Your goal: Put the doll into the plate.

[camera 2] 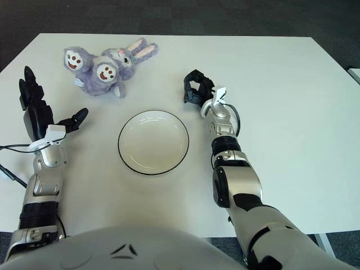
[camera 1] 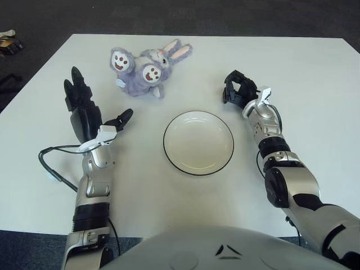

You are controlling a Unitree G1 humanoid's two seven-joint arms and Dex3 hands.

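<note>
Plate sits on the table between both hands, right of the left hand, which is spread open and holding nothing, and left of the curled, unladen right hand; doll lies beyond the left hand, up and rightward, apart from the plate.
</note>
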